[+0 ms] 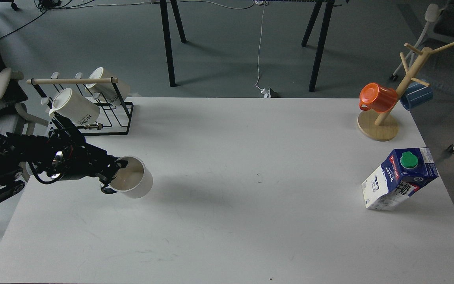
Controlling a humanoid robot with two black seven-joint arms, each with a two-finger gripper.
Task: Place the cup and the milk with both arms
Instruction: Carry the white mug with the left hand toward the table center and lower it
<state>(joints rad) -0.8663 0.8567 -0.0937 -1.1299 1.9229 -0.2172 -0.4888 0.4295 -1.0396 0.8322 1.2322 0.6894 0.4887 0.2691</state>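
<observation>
The cup (136, 182), a squat plain white mug with a cream inside, is at the left of the white table (227, 221). My left gripper (113, 170) comes in from the left and is shut on the cup's near rim. The cup looks tilted and held. The milk (400, 179), a blue and white gable-top carton with a green cap and red MILK label, stands at the table's right side. My right arm and gripper are out of view.
A black wire rack (105, 114) with a wooden bar holds two white "HOME" mugs (75, 108) at the back left. A wooden mug tree (384, 118) at the back right carries an orange cup (376, 98) and a blue cup (418, 95).
</observation>
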